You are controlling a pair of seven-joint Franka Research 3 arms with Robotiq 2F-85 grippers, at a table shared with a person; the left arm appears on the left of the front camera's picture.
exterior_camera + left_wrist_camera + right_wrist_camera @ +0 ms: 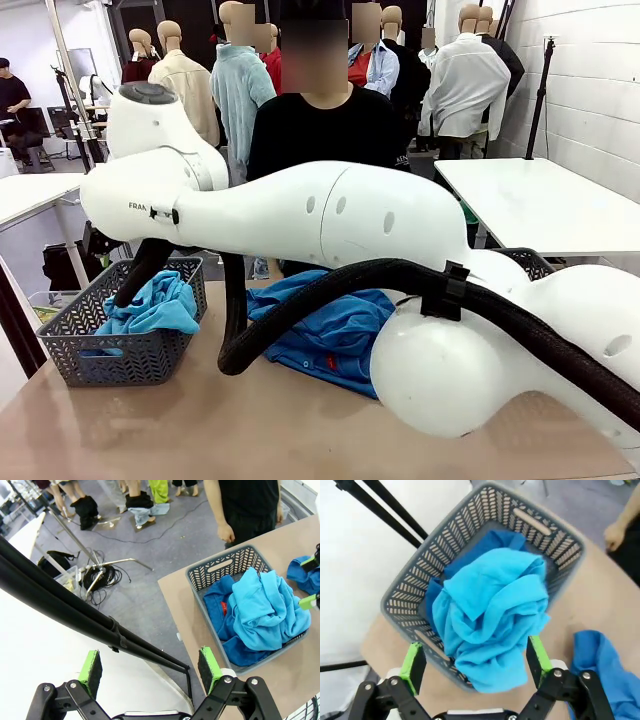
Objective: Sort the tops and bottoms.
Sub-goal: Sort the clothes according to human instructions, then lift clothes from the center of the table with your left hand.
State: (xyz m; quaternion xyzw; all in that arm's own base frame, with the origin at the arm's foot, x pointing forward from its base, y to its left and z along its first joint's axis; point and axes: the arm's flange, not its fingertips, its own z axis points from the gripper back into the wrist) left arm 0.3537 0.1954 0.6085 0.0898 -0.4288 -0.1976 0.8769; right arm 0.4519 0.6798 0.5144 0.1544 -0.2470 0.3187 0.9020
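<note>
A turquoise top (490,615) lies heaped in the grey mesh basket (470,522), over a royal blue top (220,605) with a small red tag. My right gripper (476,660) hangs open just above that heap, holding nothing. In the front view the basket (120,355) stands at the table's left, and another blue top (330,335) with a red tag lies on the table behind my right arm, which crosses the picture. My left gripper (149,667) is open and empty, off the table's edge beside the basket (220,567).
A person in black stands at the far side, one hand (615,532) near the basket. A second dark basket (530,262) sits at the right behind my arm. A white table (550,200) stands at the back right. Cables and stands lie on the floor (100,575).
</note>
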